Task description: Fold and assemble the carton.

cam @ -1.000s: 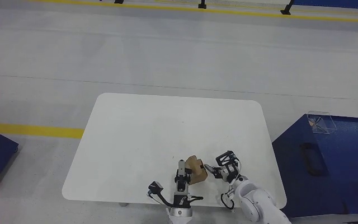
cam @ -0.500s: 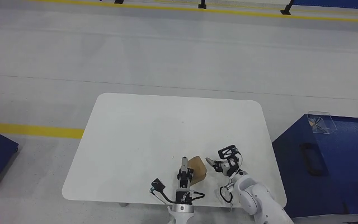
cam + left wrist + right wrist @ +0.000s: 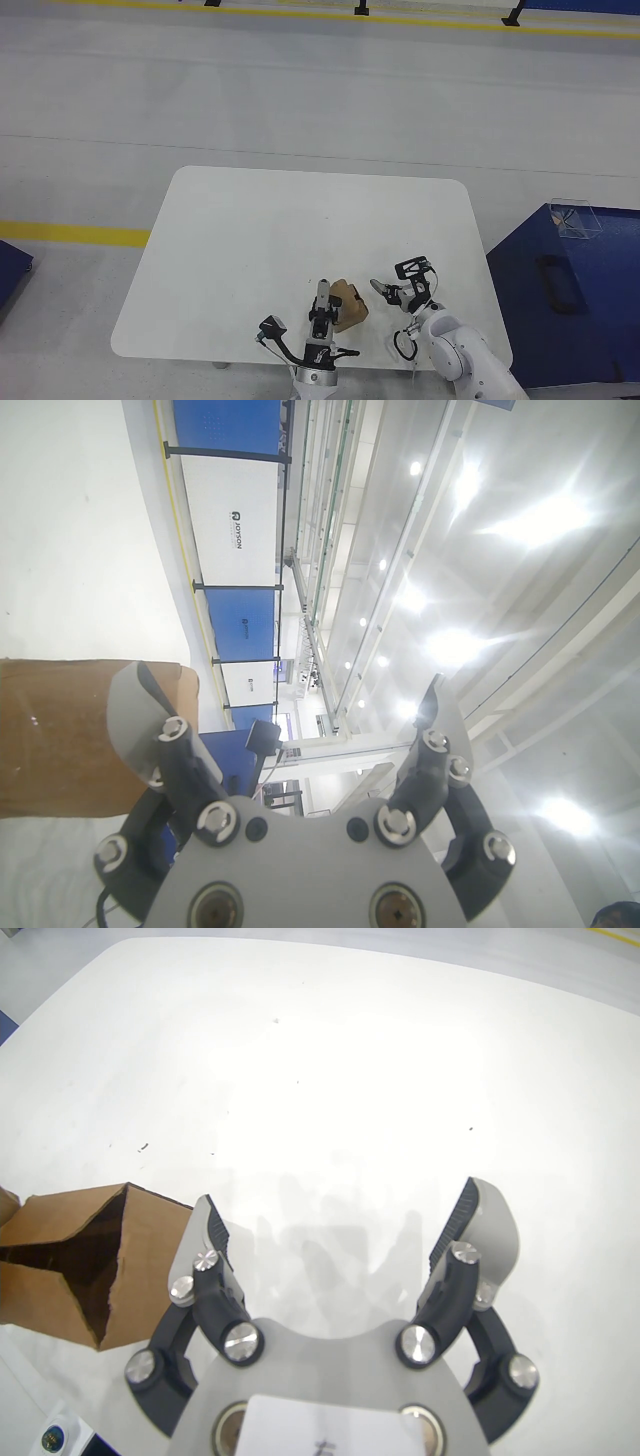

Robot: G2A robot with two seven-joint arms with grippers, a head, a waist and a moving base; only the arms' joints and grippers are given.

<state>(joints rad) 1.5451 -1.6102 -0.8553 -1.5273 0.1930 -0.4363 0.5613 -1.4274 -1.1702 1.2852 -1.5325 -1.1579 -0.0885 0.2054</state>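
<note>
A small brown carton (image 3: pixel 347 303) lies on the white table (image 3: pixel 300 220) near its front edge. In the right wrist view the carton (image 3: pixel 65 1268) has an open end with loose flaps and a dark inside. My left gripper (image 3: pixel 322 300) is right beside the carton, on its left. It is open, and in the left wrist view the gripper (image 3: pixel 292 710) has one finger (image 3: pixel 145 705) in front of the carton (image 3: pixel 60 740) and nothing between the fingers. My right gripper (image 3: pixel 402 288) (image 3: pixel 340 1218) stands open over bare table, a short way right of the carton.
A blue cabinet (image 3: pixel 570 290) stands off the table's right side, with a clear plastic box (image 3: pixel 575 215) on top. The table's front edge runs close under both arms. Bare table stretches behind and to the left of the carton.
My right gripper has stayed about where it was, to the right of the carton. The carton has settled slightly toward the front edge, and the left arm shifted a little beside it.
</note>
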